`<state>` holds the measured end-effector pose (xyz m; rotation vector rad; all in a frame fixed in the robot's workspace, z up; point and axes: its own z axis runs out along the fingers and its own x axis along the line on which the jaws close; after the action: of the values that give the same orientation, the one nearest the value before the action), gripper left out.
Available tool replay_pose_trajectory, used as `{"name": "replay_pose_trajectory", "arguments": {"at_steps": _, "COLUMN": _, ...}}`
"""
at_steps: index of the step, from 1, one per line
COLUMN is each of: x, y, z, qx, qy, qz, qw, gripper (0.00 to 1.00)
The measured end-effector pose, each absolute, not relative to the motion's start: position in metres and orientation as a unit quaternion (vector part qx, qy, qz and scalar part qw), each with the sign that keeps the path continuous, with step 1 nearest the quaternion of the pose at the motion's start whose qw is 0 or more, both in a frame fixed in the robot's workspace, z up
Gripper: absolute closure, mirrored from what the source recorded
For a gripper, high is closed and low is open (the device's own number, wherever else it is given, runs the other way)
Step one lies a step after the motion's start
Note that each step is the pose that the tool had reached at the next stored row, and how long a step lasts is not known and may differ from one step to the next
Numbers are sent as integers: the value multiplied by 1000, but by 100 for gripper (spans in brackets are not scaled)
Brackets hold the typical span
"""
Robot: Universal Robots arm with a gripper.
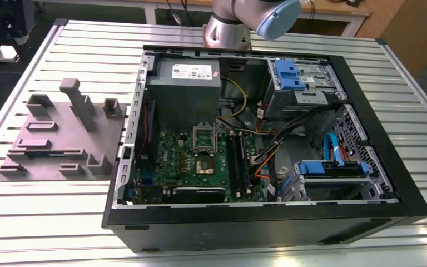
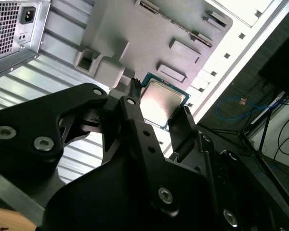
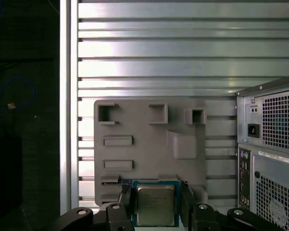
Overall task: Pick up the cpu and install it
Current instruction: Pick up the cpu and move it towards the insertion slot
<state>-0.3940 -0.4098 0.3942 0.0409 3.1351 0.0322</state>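
In the exterior view, a grey holder plate (image 1: 61,139) lies on the slatted worktop (image 1: 43,222), left of the open computer case (image 1: 258,222) with its motherboard (image 1: 191,161) exposed. In both wrist views, the pincer (image 3: 155,198) is clamped on the cpu (image 3: 155,209) high in the air.

There are 1 cpu (image 3: 155,204), 1 pincer (image 3: 156,196), 1 grey tray (image 3: 149,144) and 1 computer case (image 1: 266,222).
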Motion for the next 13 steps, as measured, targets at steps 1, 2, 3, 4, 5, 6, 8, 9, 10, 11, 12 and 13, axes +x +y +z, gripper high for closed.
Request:
{"name": "replay_pose_trajectory", "arguments": {"at_steps": 1, "x": -394, "y": -410, "z": 395, "qx": 14, "qy": 1000, "qz": 10, "qw": 3, "gripper": 52}}
{"name": "replay_pose_trajectory", "arguments": {"at_steps": 2, "x": -394, "y": -410, "z": 396, "qx": 14, "qy": 1000, "qz": 9, "qw": 3, "gripper": 52}}
{"name": "replay_pose_trajectory", "arguments": {"at_steps": 3, "x": -394, "y": -410, "z": 396, "qx": 15, "qy": 1000, "qz": 9, "qw": 3, "gripper": 52}}
{"name": "replay_pose_trajectory", "arguments": {"at_steps": 4, "x": -394, "y": -410, "z": 396, "qx": 15, "qy": 1000, "qz": 9, "qw": 3, "gripper": 52}}
{"name": "replay_pose_trajectory", "arguments": {"at_steps": 5, "x": -394, "y": -410, "z": 396, "qx": 15, "qy": 1000, "qz": 9, "qw": 3, "gripper": 52}}
{"name": "replay_pose_trajectory", "arguments": {"at_steps": 6, "x": -394, "y": -410, "z": 396, "qx": 15, "qy": 1000, "qz": 9, "qw": 3, "gripper": 52}}
{"name": "replay_pose_trajectory", "arguments": {"at_steps": 8, "x": -392, "y": -410, "z": 396, "qx": 15, "qy": 1000, "qz": 9, "qw": 3, "gripper": 52}}
{"name": "replay_pose_trajectory", "arguments": {"at_steps": 9, "x": -391, "y": -410, "z": 396, "qx": 15, "qy": 1000, "qz": 9, "qw": 3, "gripper": 52}}
{"name": "replay_pose_trajectory", "arguments": {"at_steps": 10, "x": -391, "y": -410, "z": 396, "qx": 15, "qy": 1000, "qz": 9, "qw": 3, "gripper": 52}}
{"name": "replay_pose_trajectory", "arguments": {"at_steps": 11, "x": -390, "y": -410, "z": 396, "qx": 15, "qy": 1000, "qz": 9, "qw": 3, "gripper": 52}}
{"name": "replay_pose_trajectory", "arguments": {"at_steps": 12, "x": -390, "y": -410, "z": 396, "qx": 15, "qy": 1000, "qz": 9, "qw": 3, "gripper": 52}}
{"name": "replay_pose_trajectory", "arguments": {"at_steps": 13, "x": -389, "y": -410, "z": 396, "qx": 15, "qy": 1000, "qz": 9, "qw": 3, "gripper": 52}}
